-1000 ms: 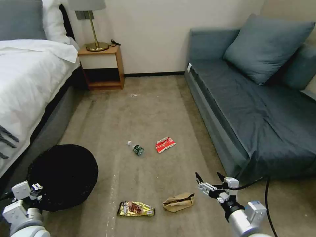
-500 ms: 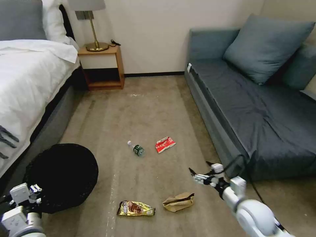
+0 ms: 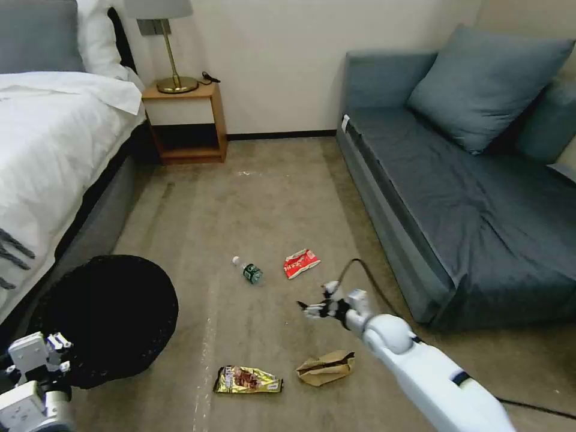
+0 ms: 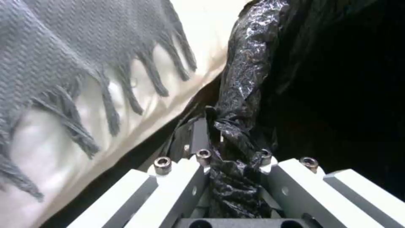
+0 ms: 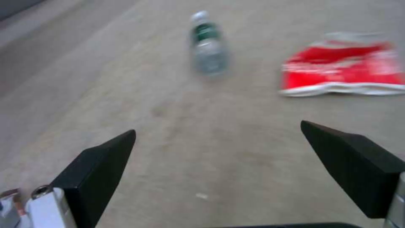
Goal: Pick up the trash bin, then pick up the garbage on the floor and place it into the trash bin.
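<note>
Bottle [image 5: 207, 44] and red-white wrapper [image 5: 344, 71] are blurred in the right wrist view, the wrapper print unreadable. Trash bin [image 4: 320, 79] interior is lost in blackness; the bin is cut off by the edge.

3 cameras, 1 high and 2 close

The head view looks down over the floor [image 3: 270, 198]; the right wrist view faces the same bottle [image 5: 207, 42] and red-white wrapper [image 5: 341, 74] closely; the left wrist view sits against the trash bin [image 4: 240, 95].

A beige carpet floor [image 3: 264, 204] runs back to a plain cream wall [image 3: 276, 60] with a dark baseboard. On the left stands a bed [image 3: 42, 144] under white sheets (a grey fringed throw hangs at its edge), beside a wooden nightstand [image 3: 187, 123] carrying a brass lamp [image 3: 168, 54]. A blue-grey sofa [image 3: 456, 198] with cushions lines the right.
</note>
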Tool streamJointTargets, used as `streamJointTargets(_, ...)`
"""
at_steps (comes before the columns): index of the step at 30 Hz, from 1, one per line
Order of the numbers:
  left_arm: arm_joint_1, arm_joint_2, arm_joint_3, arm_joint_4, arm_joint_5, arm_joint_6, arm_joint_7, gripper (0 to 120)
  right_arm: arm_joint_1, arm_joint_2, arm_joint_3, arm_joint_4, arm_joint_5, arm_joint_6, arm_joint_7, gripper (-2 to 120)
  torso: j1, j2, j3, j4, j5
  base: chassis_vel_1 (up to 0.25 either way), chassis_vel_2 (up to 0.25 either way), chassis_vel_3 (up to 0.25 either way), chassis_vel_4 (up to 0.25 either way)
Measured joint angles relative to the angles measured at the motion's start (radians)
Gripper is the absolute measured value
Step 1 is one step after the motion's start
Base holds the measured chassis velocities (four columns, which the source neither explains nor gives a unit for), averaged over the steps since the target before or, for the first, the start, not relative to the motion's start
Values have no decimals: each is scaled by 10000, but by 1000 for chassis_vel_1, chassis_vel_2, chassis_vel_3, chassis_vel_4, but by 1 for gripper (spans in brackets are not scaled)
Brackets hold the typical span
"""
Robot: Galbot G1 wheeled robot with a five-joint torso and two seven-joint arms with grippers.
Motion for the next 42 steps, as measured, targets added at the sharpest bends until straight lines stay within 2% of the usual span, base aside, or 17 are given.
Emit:
streamJointTargets(3, 124, -137, -45, -61, 99, -99, -15, 3, 510, 567, -985, -679, -105, -155, -168, 100, 0, 0, -1, 1, -2, 0, 0, 0, 0)
streamJointTargets(7, 225, -174, -151, -63, 102, -248, -76, 3, 528, 1041, -1597, -889, -407, -447, -442, 100, 0, 0, -1, 1, 1, 0, 0, 0, 0)
streamJointTargets(16, 148, -199, -197, -86, 106, -69, -286, 3, 81, 1249, -3005, -695, -1137, -907, -827, 100, -1, 0, -2, -1, 0, 0, 0, 0, 0)
streamJointTargets(25, 198, -523, 31, -304, 245, -17, -302, 3, -71, 1492, -3185, -1354, -2392, -700, -777, 100, -1, 1, -2, -1, 2, 0, 0, 0, 0)
streamJointTargets(35, 153, -601, 33, -248, 249, -43, -302, 3, -58, 1798, -3011, -2152, -2751, -487, -879, 99, -1, 2, -3, -1, 2, 0, 0, 0, 0)
streamJointTargets(39, 150, -605, 27, -177, 246, -102, -302, 3, -55, 1818, -2962, -2242, -2801, -442, -905, 95, -1, 3, -4, -2, 3, 0, 0, 0, 0)
streamJointTargets(42, 142, -605, 22, -118, 243, -174, -302, 3, -99, 1656, -2941, -2044, -2788, -441, -934, 85, -1, 3, -3, -1, 3, 0, 0, 0, 0)
